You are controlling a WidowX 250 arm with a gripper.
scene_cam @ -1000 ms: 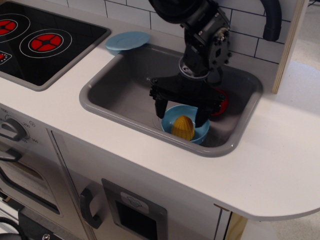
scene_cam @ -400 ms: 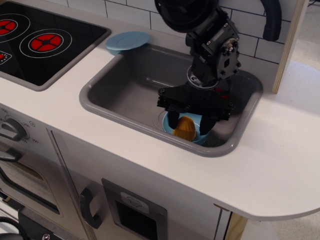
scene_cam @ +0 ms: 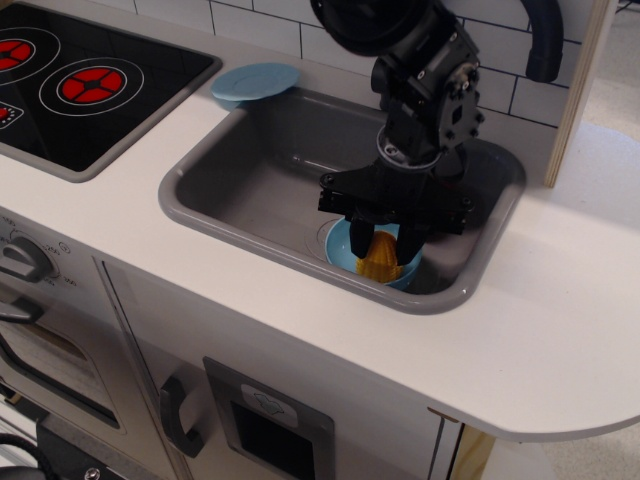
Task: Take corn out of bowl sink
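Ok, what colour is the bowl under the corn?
Light blue bowl, seen in observation.image, the only view.

Noted: bumpy yellow toy corn cob (scene_cam: 381,256), light blue round plastic bowl (scene_cam: 341,243), grey rectangular sink basin (scene_cam: 250,170), black gripper (scene_cam: 385,240).

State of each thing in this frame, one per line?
gripper: fingers closed in against the corn on both sides
corn: upright, inside the bowl
bowl: upright in the sink, holding the corn
sink: no water seen
plate: flat on the counter, bare
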